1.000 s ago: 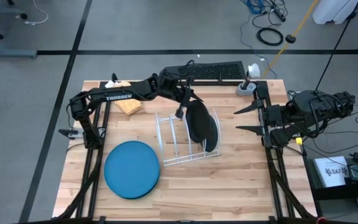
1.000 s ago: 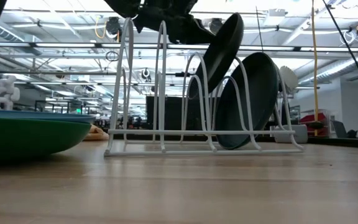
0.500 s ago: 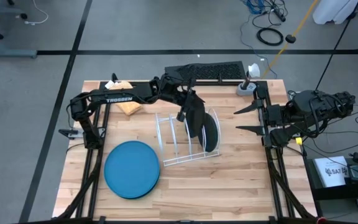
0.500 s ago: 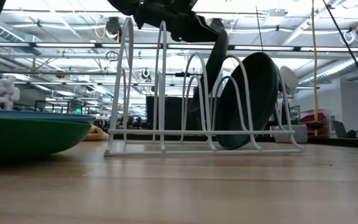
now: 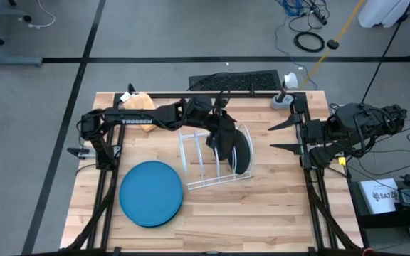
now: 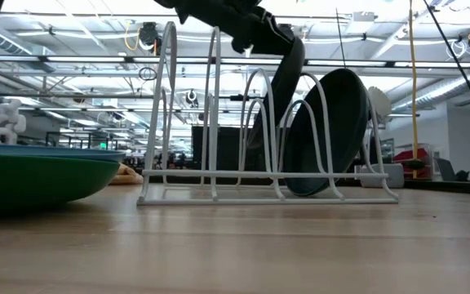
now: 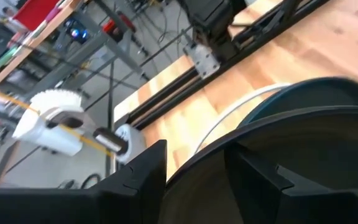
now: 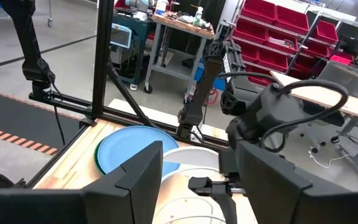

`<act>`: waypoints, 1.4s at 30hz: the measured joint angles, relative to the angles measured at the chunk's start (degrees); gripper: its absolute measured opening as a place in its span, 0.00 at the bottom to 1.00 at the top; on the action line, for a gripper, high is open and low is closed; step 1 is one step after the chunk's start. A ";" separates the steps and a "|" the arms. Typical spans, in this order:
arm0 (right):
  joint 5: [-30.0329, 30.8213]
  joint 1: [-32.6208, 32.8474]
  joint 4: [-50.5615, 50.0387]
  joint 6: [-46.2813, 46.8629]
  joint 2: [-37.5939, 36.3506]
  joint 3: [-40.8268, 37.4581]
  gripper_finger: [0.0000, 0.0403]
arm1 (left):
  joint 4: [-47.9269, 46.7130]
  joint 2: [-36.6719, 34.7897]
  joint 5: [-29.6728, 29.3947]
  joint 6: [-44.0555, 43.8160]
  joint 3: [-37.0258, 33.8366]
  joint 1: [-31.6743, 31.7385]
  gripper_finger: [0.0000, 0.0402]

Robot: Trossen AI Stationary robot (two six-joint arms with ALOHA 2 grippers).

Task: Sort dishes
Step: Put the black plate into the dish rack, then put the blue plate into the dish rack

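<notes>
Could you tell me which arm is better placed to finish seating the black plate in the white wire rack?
The left: its hand has just let go of the round black plate in the white wire rack, while the right hand waits at the table's edge.

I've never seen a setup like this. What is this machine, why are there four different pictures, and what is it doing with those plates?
It is a robot with two dark arms at a wooden table, each ending in a two-finger gripper. One picture looks straight down, one sits at table height, and two come from cameras on the arms' wrists.

The left gripper has just let go of a black plate, set upright in a slot of the white wire rack. A dark teal plate already stands in the next slot. A bright blue plate lies flat on the table, stacked on a green plate. A tan cloth lies at the back. The right gripper waits open at the table's right edge.
</notes>
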 joint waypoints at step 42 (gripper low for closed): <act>0.00 0.02 -0.93 1.53 -0.01 0.01 0.49 | -23.83 -8.98 -51.58 -7.00 4.04 -27.86 0.43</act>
